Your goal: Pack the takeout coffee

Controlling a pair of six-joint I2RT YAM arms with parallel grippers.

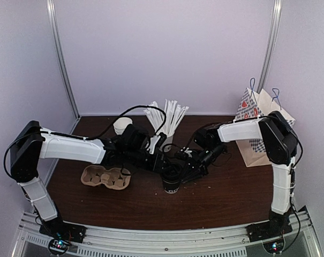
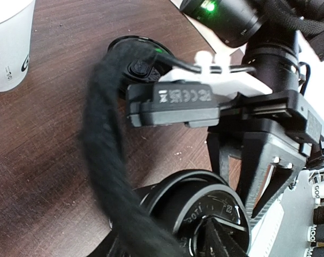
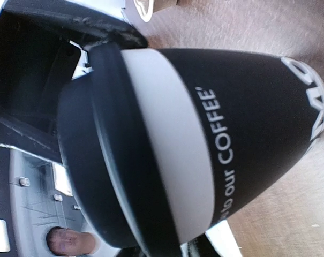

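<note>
Two grippers at one cup: takeout coffee (image 1: 171, 184) upright on the table (image 1: 220, 198), lid (image 3: 89, 155) on, just below and between left gripper (image 1: 166, 166) and right gripper (image 1: 186, 169). Fills the right wrist view. Cannot tell whether either pair of jaws clamps it or stands apart.

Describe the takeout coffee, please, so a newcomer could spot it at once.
On the brown table, just right of the cardboard tray, stands a small black cup. Its black lid and white lettering set it apart from the white straws behind.
</note>
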